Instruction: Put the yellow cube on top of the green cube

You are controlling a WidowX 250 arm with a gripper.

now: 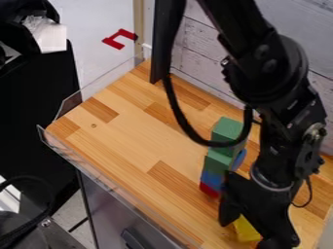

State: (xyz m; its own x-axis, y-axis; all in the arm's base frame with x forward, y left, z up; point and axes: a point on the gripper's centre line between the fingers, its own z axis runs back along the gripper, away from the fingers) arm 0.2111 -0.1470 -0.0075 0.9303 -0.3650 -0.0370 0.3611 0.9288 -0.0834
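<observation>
The gripper [252,232] hangs low at the lower right, open, its fingers spread to either side of the yellow cube [245,230]. The arm's dark parts cover some of that cube. Just up and left of the gripper stands a stack: a green cube [227,129] at the top, another green block [218,161] under it, then a blue block [212,179] and a red block [209,190] at the bottom. A black cable crosses in front of the top green cube.
A blue piece [239,159] shows behind the stack's right side. The wooden table [130,131] has a clear raised edge along its left and front sides. A black post [166,44] and a whitish plank wall stand behind.
</observation>
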